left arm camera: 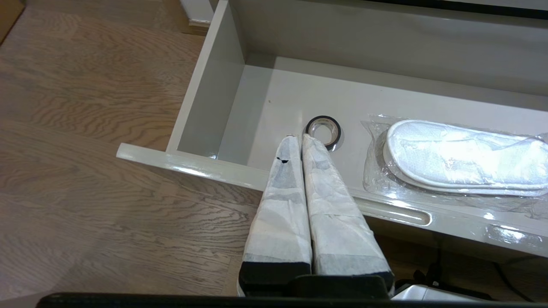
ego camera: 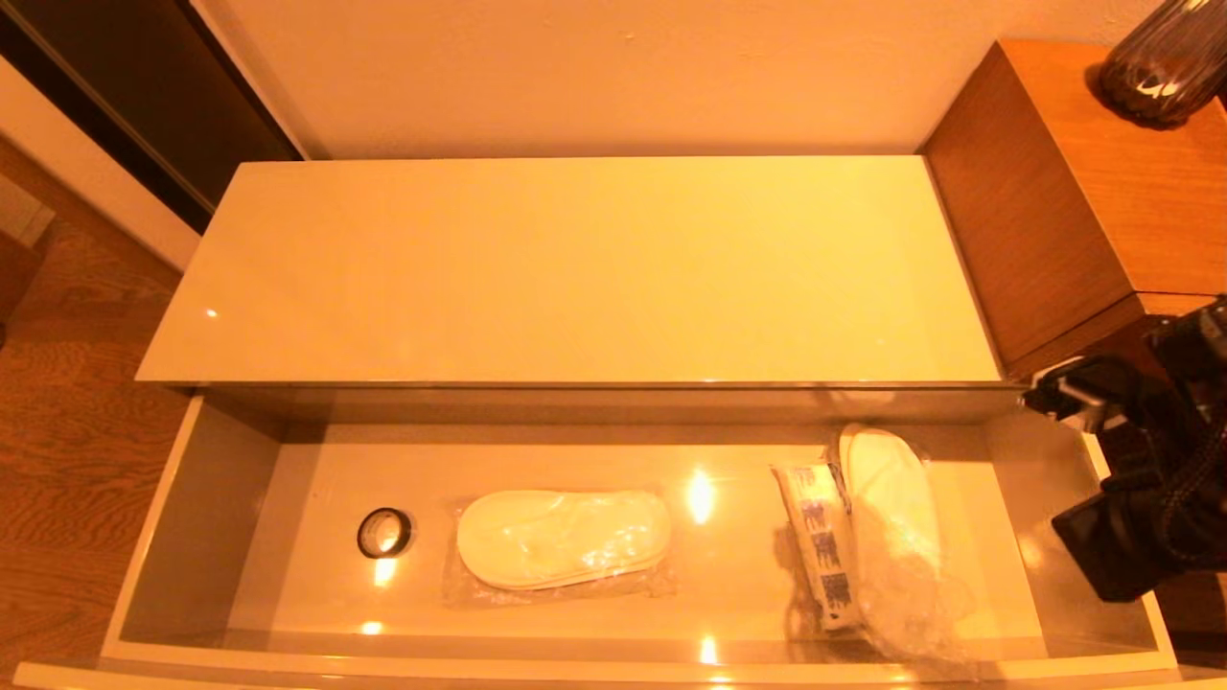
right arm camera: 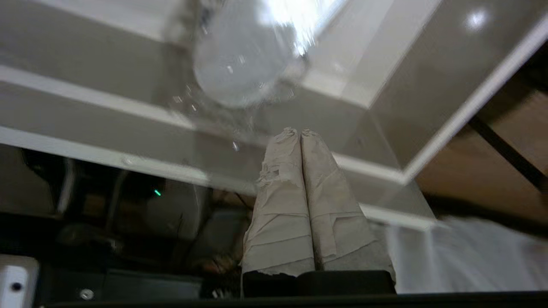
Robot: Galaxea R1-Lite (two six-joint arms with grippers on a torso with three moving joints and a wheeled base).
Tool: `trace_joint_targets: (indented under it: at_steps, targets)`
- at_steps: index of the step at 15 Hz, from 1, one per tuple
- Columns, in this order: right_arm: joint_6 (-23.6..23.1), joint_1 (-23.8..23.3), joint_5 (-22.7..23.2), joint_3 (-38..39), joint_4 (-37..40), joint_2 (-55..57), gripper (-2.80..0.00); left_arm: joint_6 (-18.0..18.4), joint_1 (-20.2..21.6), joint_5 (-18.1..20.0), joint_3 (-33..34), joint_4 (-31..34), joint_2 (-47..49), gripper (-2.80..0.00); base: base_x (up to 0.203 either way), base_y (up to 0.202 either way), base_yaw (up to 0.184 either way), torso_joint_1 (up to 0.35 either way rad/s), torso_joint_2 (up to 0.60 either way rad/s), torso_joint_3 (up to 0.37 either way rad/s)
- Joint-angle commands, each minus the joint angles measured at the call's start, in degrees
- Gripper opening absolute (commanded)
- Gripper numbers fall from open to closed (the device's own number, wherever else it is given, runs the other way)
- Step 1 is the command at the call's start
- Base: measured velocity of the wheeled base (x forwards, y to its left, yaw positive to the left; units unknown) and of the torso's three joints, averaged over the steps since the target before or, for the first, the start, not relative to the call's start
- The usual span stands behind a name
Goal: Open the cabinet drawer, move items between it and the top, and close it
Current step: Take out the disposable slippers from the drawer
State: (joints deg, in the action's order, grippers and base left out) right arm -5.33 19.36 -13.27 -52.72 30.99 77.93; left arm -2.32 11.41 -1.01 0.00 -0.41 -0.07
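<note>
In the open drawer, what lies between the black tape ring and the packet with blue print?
One bagged pair of slippers lies between the tape ring and the packet; the head view shows it.

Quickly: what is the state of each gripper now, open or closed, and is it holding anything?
Left gripper: closed, empty, above the wide cream-beige open drawer's front edge.
Right gripper: closed, empty, at the drawer's right end.

In the head view my drawer (ego camera: 201,498) stood open below the top (ego camera: 575,278); inside lay the tape ring (ego camera: 384,533) left, slippers (ego camera: 563,539) center, packet (ego camera: 822,546) right
</note>
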Motion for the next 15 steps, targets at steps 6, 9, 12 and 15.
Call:
trace_joint_targets:
  at_steps: [6,9,12,15]
  targets:
    - [11.3,3.5,-3.6,0.0,10.8,6.2,-2.80,-0.1,0.0,0.0,0.1,0.0,-2.2,-2.80,0.000,0.000,0.000,0.000,0.00,0.000]
    - [13.0,4.8,-3.6,0.0,6.3,10.4,-2.80,-0.1,0.0,0.0,0.1,0.0,-2.2,-2.80,0.000,0.000,0.000,0.000,0.00,0.000]
    - [14.3,5.1,-3.7,0.7,-0.5,14.9,0.00,-0.1,0.0,0.0,0.1,0.0,-2.2,-2.80,0.000,0.000,0.000,0.000,0.00,0.000]
    - [16.8,6.2,-4.8,4.9,-2.1,13.5,0.00,-0.1,0.0,0.0,0.1,0.0,-2.2,-2.80,0.000,0.000,0.000,0.000,0.00,0.000]
